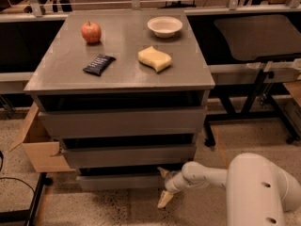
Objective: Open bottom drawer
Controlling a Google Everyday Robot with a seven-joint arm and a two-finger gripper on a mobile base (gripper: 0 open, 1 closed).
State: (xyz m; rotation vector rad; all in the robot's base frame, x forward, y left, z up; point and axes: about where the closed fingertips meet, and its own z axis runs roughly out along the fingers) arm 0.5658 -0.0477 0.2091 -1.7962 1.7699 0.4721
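The bottom drawer [120,181] is the lowest and narrowest of three grey drawers under the grey cabinet top, with a flat handleless front. It sits almost flush, with a dark gap above it. My gripper [163,186] is at the right end of this drawer front, low near the floor. It is open: one finger [162,173] is at the drawer's top edge and the other finger [164,199] hangs below the front. My white arm [207,174] reaches in from the lower right.
The mid-width drawer [129,155] and the wide top drawer [122,121] sit above. On the cabinet top are an apple [91,32], a white bowl [164,26], a yellow sponge [154,59] and a dark snack bar [99,64]. A cardboard box [40,147] stands at the left, black table legs [249,102] at the right.
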